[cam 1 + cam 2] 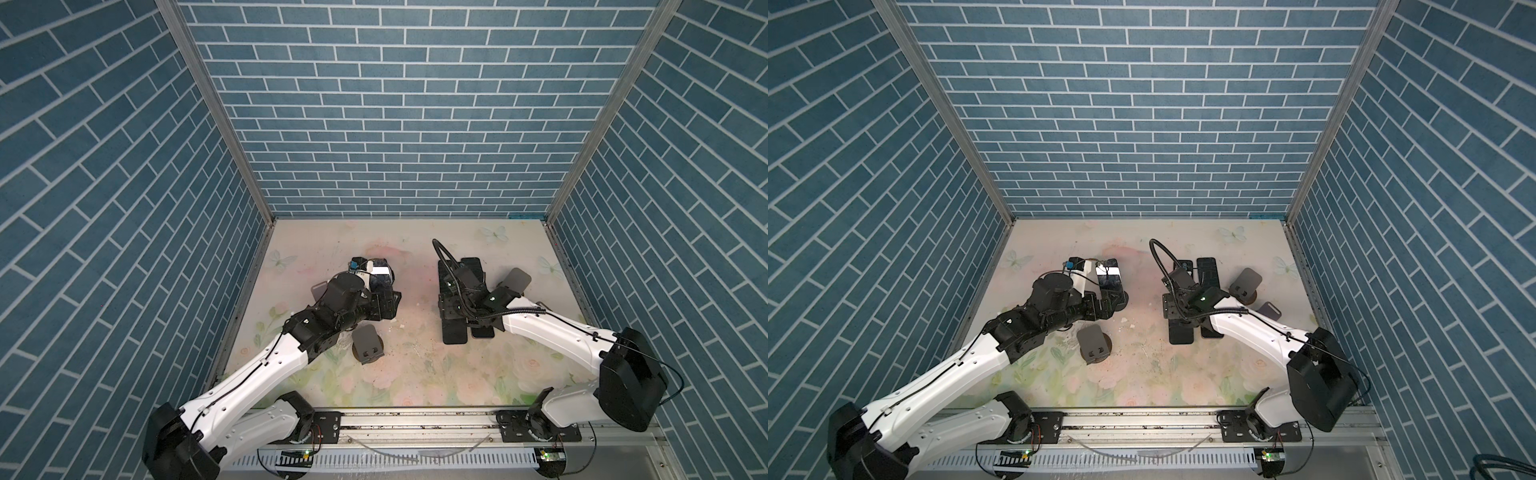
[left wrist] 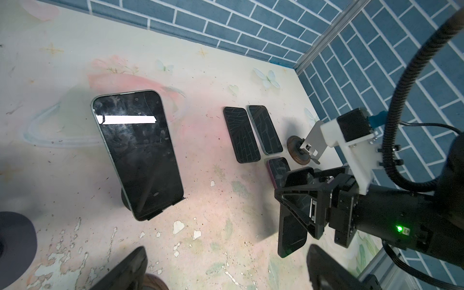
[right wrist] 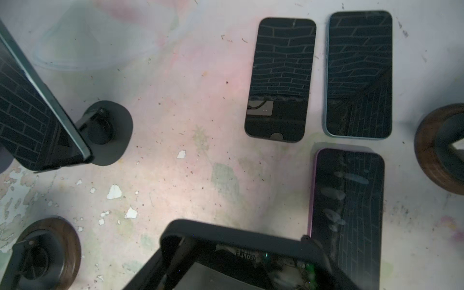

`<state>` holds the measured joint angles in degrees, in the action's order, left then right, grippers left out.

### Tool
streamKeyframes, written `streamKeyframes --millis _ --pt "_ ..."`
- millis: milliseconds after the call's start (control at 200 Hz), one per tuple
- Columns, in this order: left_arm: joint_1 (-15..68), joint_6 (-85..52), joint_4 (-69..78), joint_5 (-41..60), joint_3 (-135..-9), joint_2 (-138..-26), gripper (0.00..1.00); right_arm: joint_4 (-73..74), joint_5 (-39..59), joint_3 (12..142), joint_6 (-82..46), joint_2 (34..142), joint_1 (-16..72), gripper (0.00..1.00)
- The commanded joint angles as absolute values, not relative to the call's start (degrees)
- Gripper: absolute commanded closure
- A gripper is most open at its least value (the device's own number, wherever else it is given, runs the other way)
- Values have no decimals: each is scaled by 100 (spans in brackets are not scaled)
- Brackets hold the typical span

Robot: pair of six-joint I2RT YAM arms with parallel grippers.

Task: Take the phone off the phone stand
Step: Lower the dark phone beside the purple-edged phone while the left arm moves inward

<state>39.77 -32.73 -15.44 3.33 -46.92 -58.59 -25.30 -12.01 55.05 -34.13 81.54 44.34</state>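
The phone leans screen-up on the phone stand, left of the counter's middle, with a bright strip of glare across the glass. The left tool hangs just on the near side of it with its jaws spread wide. Its fingers touch neither the phone nor the stand.

Right of the middle, the right tool is closed around a black-cased phone. That whole phone is held up well clear of the counter. A purple phone lies flat just beside it, and two more phones lie side by side closer to the far edge.

An empty stand sits near the left arm, closer to the near edge. Another empty stand sits toward the right edge.
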Motion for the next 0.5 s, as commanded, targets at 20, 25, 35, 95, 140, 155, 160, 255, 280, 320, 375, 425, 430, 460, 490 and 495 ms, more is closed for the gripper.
streamKeyframes --millis 20,25,35,95,140,155,160,255,280,320,375,425,430,460,490,495 --pt "4146 -3168 -1367 154 -4862 -6004 0 -2503 -812 5249 -3402 7988 4219 38" --pt "4156 -3166 -1365 152 -4865 -6008 0 -2500 -801 5243 -3397 7993 4210 38" --pt "4168 -3171 -1356 146 -4866 -6024 0 -2493 -783 5229 -3394 7997 4192 38" --pt "4233 -3182 -1304 132 -4878 -6122 0 -2428 -623 5148 -3388 8040 4085 38" --pt "4287 -3187 -1283 124 -4886 -6188 0 -2360 -517 5088 -3393 8074 4011 38" --pt "4295 -3190 -1283 117 -4891 -6212 0 -2341 -492 5069 -3389 8089 3992 38" --pt "4301 -3190 -1279 115 -4893 -6226 0 -2326 -483 5061 -3391 8092 3987 38" --pt "4385 -3183 -1274 89 -4954 -6376 0 -2219 -363 4985 -3354 8187 3871 37" --pt "4399 -3182 -1274 88 -4970 -6408 0 -2208 -338 4987 -3334 8227 3849 37" --pt "4418 -3174 -1274 88 -4998 -6461 0 -2188 -292 4979 -3308 8280 3804 37" --pt "4446 -3164 -1274 88 -5033 -6534 0 -2136 -227 4967 -3262 8348 3747 37" --pt "4460 -3155 -1275 81 -5054 -6586 0 -2093 -150 4958 -3235 8421 3698 37" --pt "4463 -3155 -1275 80 -5058 -6589 0 -2084 -145 4958 -3230 8425 3694 37" --pt "4465 -3155 -1275 79 -5067 -6607 0 -2058 -107 4961 -3205 8477 3659 37" --pt "4474 -3164 -1274 79 -5071 -6626 0 -2040 -81 4965 -3183 8522 3650 37" --pt "4474 -3164 -1274 79 -5071 -6635 0 -2035 -76 4965 -3178 8537 3649 37"
